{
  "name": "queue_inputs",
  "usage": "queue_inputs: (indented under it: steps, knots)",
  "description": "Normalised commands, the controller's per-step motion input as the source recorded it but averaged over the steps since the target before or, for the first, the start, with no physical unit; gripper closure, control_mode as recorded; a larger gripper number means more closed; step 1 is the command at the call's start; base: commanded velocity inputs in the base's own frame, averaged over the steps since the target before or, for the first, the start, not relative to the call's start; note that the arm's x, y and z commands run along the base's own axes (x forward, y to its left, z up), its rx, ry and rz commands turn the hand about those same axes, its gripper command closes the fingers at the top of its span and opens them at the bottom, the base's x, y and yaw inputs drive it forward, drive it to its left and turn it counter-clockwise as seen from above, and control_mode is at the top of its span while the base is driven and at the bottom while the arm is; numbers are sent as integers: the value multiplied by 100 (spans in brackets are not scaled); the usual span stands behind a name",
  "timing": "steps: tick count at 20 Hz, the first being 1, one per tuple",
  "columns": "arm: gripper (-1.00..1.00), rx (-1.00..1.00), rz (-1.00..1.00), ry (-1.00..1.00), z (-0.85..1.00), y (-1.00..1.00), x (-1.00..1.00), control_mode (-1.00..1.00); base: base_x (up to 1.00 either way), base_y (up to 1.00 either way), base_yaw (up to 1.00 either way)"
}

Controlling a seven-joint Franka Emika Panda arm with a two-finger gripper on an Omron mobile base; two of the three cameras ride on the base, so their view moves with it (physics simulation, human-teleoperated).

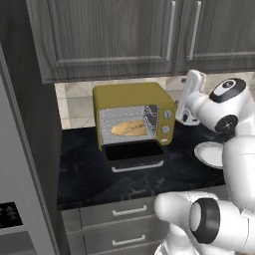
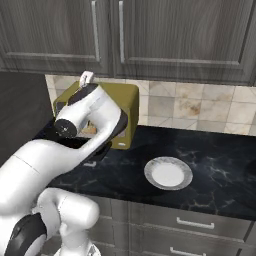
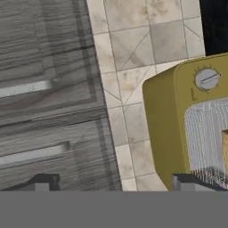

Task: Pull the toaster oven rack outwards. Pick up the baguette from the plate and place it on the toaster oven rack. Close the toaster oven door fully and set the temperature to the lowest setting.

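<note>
Your gripper (image 3: 113,181) has its jaws spread wide with nothing between them — in the hand view the two dark fingertips (image 3: 43,181) sit far apart at the bottom of the frame. That view is rolled: the toaster oven (image 3: 167,116) fills the right side, with one silver knob (image 3: 205,79) at upper right and the wire rack (image 3: 207,142) showing pale below it. Tiled wall runs down the middle and the grey cabinet doors (image 3: 44,89) take the left.

In the left base view you see the oven at centre frame, against the tiled wall on the dark counter (image 1: 89,169). Its door (image 1: 133,152) is folded down flat, the silver handle at the front edge. The baguette (image 1: 129,128) lies on the rack inside the lit cavity. The arm's hand is raised at the right of the frame, just beside the oven's right side and level with its top.

The plate (image 2: 168,173) sits bare on the counter, lower centre-right in the right base view — well apart from the oven.
</note>
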Motion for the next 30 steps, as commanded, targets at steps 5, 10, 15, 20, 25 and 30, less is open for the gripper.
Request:
queue_inputs:
  steps: [5, 10, 15, 20, 25, 30]
  knots:
    - [-100, 33, 0, -53, 6, -2, -84, -100, 0, 0, 0]
    - [-100, 58, 0, -45, 43, -7, -62, -100, 0, 0, 0]
    - [-100, 69, 3, -20, 77, -20, -46, -100, 0, 0, 0]
    - [-100, 67, 7, 1, 81, -40, -52, -100, 0, 0, 0]
    - [-100, 60, 2, 16, 20, -51, -65, -100, 0, 0, 0]
    - [-100, 62, 0, 29, -48, -54, -50, -100, 0, 0, 0]
